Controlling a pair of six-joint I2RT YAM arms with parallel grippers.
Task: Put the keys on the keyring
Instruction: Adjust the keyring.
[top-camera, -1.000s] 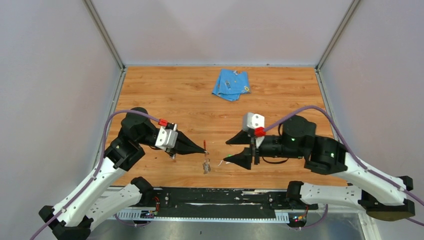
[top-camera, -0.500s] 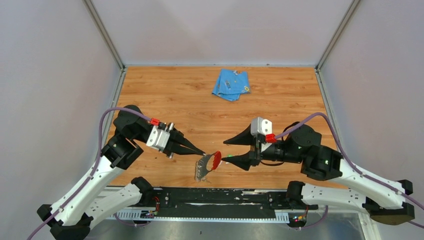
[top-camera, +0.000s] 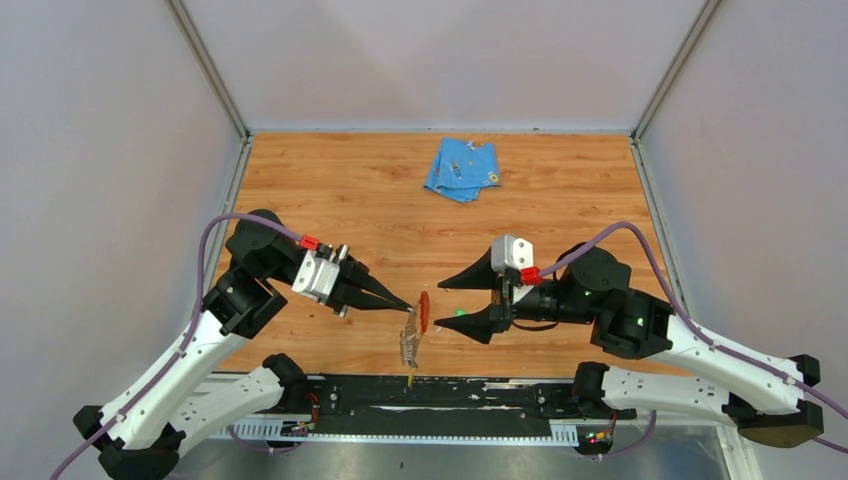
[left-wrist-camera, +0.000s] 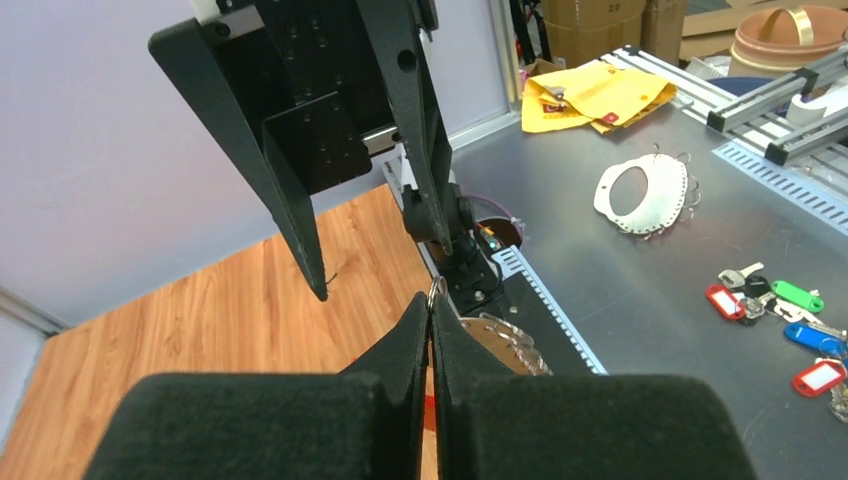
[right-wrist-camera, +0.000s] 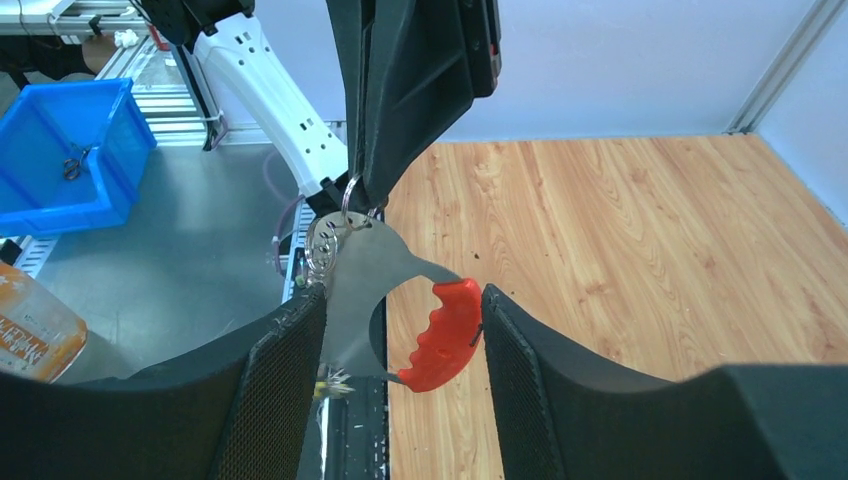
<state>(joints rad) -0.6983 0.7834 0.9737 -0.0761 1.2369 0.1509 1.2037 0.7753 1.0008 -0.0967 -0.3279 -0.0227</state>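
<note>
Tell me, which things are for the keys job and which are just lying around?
For the job: the keyring, pinched by the left gripper; the right gripper, open in front of it. I cannot pick out the keys for sure.
Just lying about: the blue cloth on the table; off the table, a yellow pouch and a blue bin.

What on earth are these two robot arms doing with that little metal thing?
The left gripper is shut on the small ring at the top of the keyring, a flat metal piece with a red strip, and holds it hanging over the wooden table near its front edge. The right gripper is open, with both fingers just short of the hanging piece. A blue cloth lies at the far side.
</note>
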